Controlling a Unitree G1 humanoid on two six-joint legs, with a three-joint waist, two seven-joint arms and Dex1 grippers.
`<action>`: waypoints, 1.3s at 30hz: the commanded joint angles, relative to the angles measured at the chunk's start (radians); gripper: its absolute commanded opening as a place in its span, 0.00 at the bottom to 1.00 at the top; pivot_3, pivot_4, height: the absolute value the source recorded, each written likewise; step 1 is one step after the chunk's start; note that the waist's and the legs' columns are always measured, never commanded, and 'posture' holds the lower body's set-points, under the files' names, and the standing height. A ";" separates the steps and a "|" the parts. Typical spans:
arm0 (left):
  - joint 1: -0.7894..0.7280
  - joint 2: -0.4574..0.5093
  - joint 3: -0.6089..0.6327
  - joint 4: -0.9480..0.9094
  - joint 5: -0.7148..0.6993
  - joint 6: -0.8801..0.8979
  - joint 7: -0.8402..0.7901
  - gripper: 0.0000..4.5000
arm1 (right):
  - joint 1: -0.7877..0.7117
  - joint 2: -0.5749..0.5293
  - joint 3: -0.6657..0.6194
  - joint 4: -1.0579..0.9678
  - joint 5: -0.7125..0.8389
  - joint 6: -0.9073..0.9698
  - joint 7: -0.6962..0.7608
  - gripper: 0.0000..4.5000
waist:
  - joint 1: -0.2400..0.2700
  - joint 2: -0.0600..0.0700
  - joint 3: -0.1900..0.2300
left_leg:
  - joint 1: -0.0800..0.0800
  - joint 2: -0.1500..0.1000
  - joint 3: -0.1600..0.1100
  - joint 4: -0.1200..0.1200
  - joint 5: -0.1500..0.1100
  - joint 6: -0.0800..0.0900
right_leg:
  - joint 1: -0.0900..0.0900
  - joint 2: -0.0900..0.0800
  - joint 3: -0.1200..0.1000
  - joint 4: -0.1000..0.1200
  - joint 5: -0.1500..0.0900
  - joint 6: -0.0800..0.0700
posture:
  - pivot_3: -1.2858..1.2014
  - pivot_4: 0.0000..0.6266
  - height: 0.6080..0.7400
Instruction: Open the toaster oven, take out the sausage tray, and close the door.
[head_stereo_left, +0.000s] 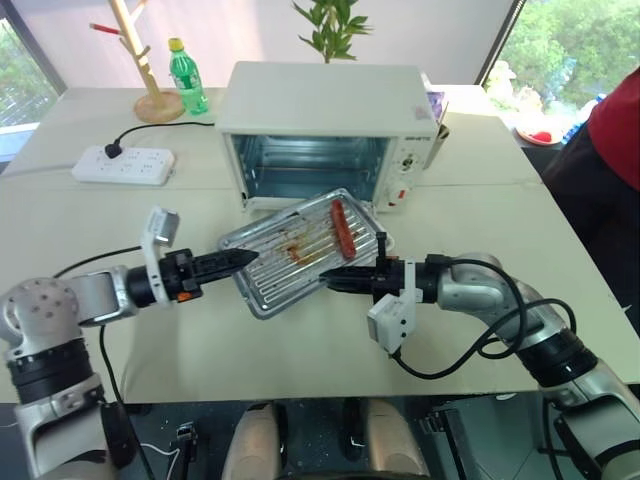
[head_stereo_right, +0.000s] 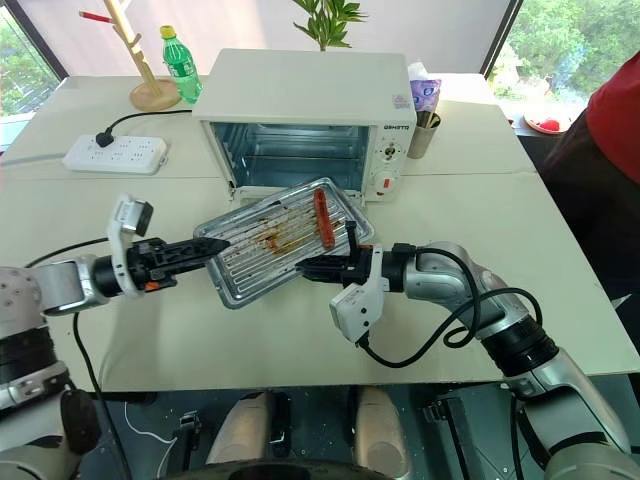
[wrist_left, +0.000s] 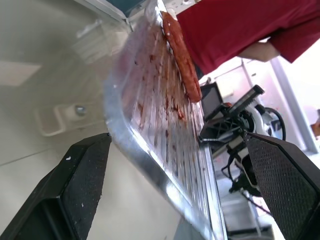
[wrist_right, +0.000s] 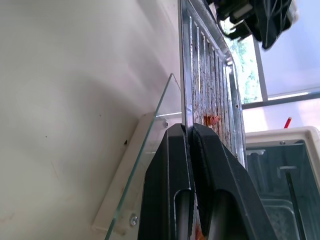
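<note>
The tray (head_stereo_left: 300, 255) hangs tilted in front of the open oven (head_stereo_left: 325, 125), its near rim pinched by the right fingers (wrist_right: 192, 165). The left fingers (wrist_left: 82, 180), spread wide, straddle its opposite edge. It is ribbed silver, grease-stained, with 1 red sausage (head_stereo_left: 342, 228).

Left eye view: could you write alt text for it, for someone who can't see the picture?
A robot's right tool pinches the rim of a greasy silver sausage tray holding one red sausage, above the table before a white toaster oven whose door hangs open. Its left tool reaches toward the tray's other edge, fingers apart.
</note>
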 joint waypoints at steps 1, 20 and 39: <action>0.003 -0.031 0.011 -0.027 -0.121 0.008 0.126 1.00 | -0.005 0.003 -0.035 -0.045 0.022 0.000 0.000 0.02 | 0.000 0.000 0.000 | 0.000 0.000 0.000 0.000 0.000 0.000 | 0.000 0.000 0.000 0.000 0.000 0.000 | 0.52 0.24 0.87; 0.164 0.000 -0.210 0.029 -0.794 -0.327 0.688 0.01 | 0.027 -0.002 -0.067 -0.078 0.005 0.034 -0.003 0.00 | 0.002 0.000 0.000 | 0.003 -0.001 -0.002 0.000 0.000 -0.001 | 0.003 -0.002 0.000 0.000 0.000 0.000 | 0.52 0.24 0.87; 0.325 -0.046 -0.172 -0.061 -0.805 -0.476 0.688 0.00 | 0.158 -0.107 -0.202 -0.263 0.403 0.351 0.138 0.53 | 0.005 0.000 0.000 | 0.003 -0.002 0.000 0.000 -0.002 0.004 | 0.004 -0.001 -0.001 -0.002 0.000 0.000 | 0.52 0.24 0.87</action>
